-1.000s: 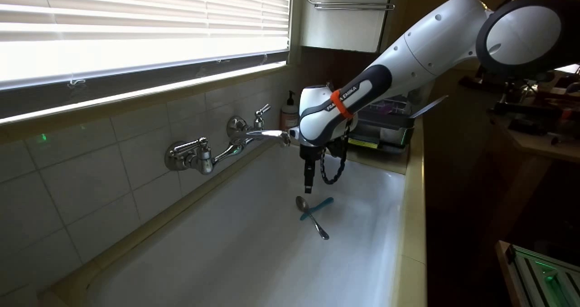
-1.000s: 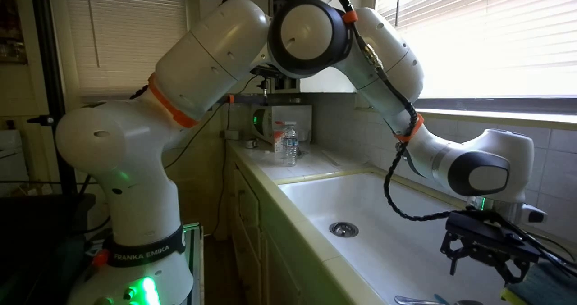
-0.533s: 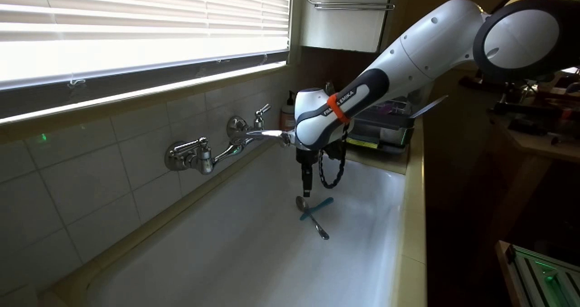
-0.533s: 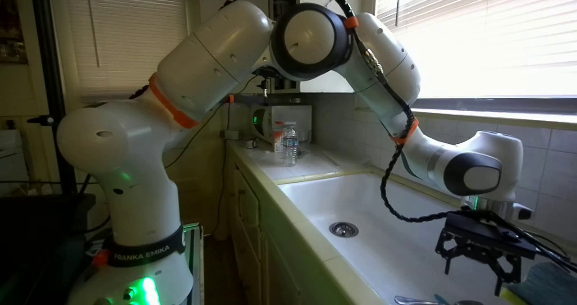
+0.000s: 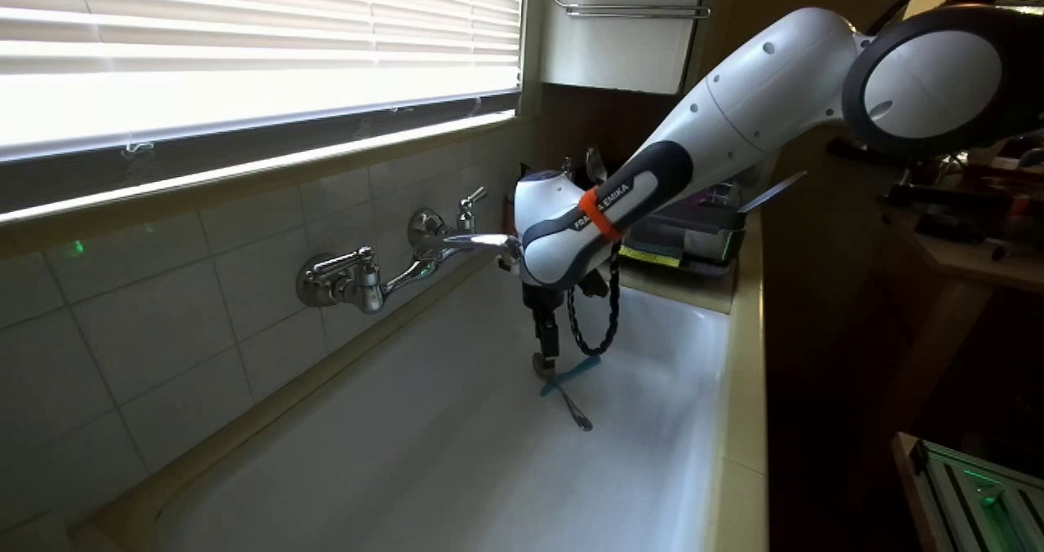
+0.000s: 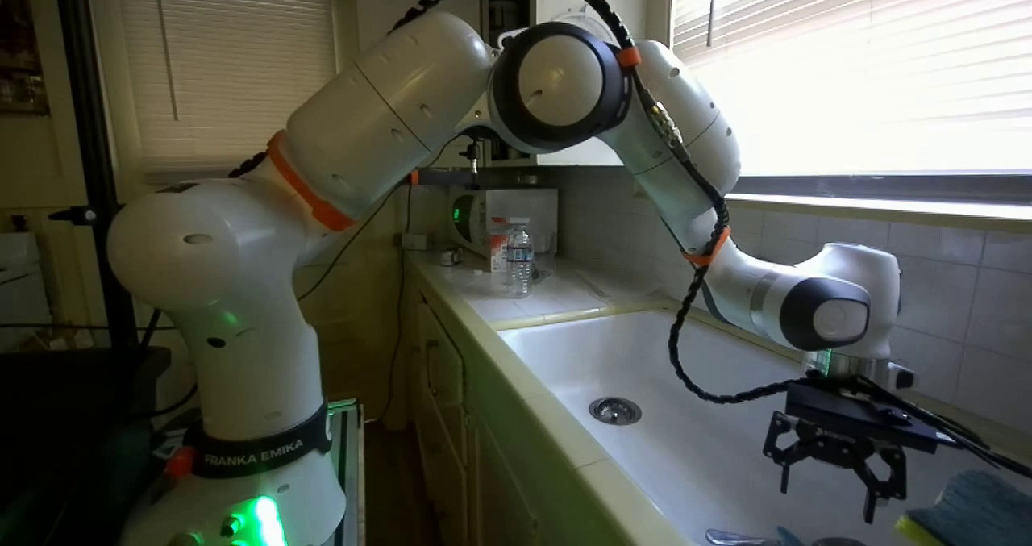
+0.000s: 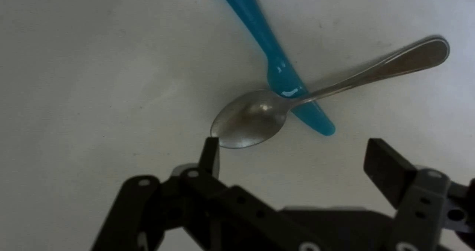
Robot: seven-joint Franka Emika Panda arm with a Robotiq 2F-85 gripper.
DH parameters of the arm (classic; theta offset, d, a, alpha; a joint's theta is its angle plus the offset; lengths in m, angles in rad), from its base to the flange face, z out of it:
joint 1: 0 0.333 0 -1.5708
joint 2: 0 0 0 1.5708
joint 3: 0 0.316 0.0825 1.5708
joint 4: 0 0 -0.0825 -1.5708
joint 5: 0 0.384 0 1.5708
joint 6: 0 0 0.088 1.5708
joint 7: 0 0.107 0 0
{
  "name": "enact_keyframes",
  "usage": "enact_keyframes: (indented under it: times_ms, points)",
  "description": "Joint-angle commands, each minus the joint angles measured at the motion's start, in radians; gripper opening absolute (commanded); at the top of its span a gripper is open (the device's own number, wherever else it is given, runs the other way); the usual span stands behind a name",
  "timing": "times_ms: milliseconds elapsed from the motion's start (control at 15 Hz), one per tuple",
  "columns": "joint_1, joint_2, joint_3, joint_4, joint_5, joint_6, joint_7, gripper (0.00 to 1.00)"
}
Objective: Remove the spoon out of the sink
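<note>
– Two crossed pieces in the white sink [image 5: 424,454]: the spoon [image 7: 252,119] and a teal-blue utensil [image 7: 256,25]. How laid, exactly?

– Down on the basin floor, with the spoon's neck over the utensil, near the rounded tip. Bowl toward the gripper [image 7: 293,140], handle toward the upper right of the wrist view.

– And the jaws?

– Parted wide, over basin floor just beside the bowl.

– Touching the spoon?

– Cannot tell. In the wrist view, one fingertip [image 7: 210,154] right at the outline of the bowl; in an exterior view, overlapping the bowl too.

– And the arm [image 5: 730,112]?

– Reaching in above the sink, with wrist across the end of the chrome tap [image 5: 477,242] in an exterior view. Contact or gap there, impossible to tell.

– And around?

– In an exterior view, a round metal drain [image 6: 615,410] in the basin floor, well apart from the spoon, and a blue-grey and yellow sponge [image 6: 979,504] at the lower right. On the counter [image 6: 480,292], a water bottle [image 6: 520,260] in front of a microwave [image 6: 528,203].
</note>
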Motion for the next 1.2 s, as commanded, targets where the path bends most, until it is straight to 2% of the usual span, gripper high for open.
enact_keyframes:
  times_ms: [0, 667, 1133]
  points:
    - [0.017, 0.052, -0.017, 0.065, -0.028, -0.027, -0.009, 1.0]
    - [0.005, 0.152, -0.024, 0.198, -0.021, -0.073, -0.027, 1.0]
    - [0.002, 0.209, -0.02, 0.299, -0.016, -0.175, -0.072, 1.0]
